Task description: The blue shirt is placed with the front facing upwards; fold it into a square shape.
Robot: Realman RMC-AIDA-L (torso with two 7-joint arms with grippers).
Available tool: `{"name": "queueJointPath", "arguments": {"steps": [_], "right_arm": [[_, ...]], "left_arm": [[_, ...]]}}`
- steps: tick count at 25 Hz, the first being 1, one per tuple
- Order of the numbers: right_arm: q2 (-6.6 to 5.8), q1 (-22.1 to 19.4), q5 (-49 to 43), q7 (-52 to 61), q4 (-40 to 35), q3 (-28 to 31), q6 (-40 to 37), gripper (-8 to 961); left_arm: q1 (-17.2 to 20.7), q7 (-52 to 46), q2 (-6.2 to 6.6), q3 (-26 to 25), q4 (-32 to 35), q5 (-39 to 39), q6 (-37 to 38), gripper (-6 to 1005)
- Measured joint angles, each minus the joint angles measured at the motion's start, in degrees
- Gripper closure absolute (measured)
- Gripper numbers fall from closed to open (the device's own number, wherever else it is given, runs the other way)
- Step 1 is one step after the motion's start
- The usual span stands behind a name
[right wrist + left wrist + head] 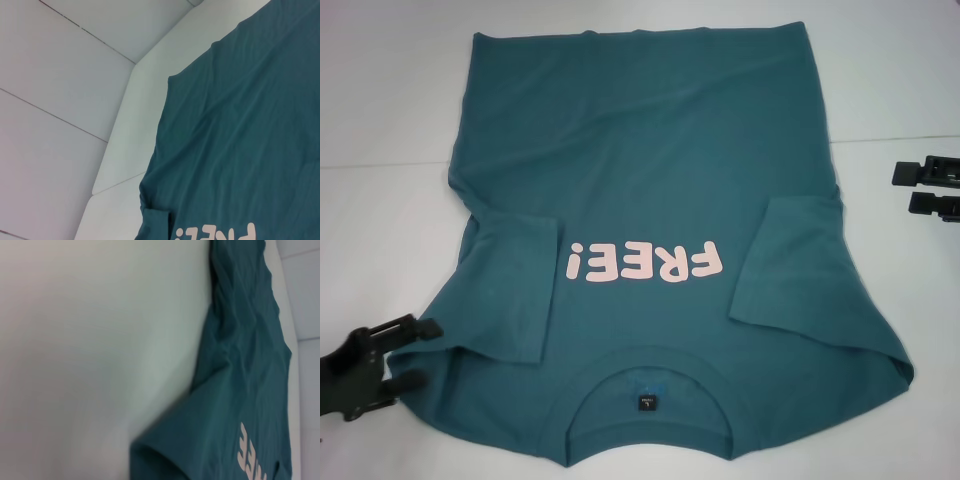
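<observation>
The blue shirt (pixel 650 210) lies flat on the white table, front up, with its pink "FREE!" print (pixel 643 262) in the middle. The collar and its dark neck label (pixel 647 403) are at the near edge. Both short sleeves are folded inward onto the body. My left gripper (pixel 425 353) is open at the near left, just beside the shirt's left shoulder, holding nothing. At the far right my right gripper (pixel 905 190) is open and a little off the shirt's side. The wrist views show shirt cloth (pixel 240 390) (pixel 240 150), table and the tiled surface beyond it.
White tabletop (pixel 380 120) surrounds the shirt on the left, right and far sides. A table seam (pixel 890 138) runs across at the far end. The shirt's hem reaches close to the far edge of view.
</observation>
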Motion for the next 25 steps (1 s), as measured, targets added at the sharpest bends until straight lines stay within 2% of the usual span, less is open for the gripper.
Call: {"name": "queueJointPath", "arguments": {"steps": [5,25], "right_arm": [[-0.02,0.0,0.0,0.0,0.0,0.0,0.0,136],[-0.02,0.0,0.0,-0.01,0.0,0.0,-0.09,136]], "left_arm": [[0.97,-0.32,0.15,-0.97,1.32,0.0,-0.46,174],[0.67,0.02,0.2,-0.52,1.44,0.32,-3.96,174]]}}
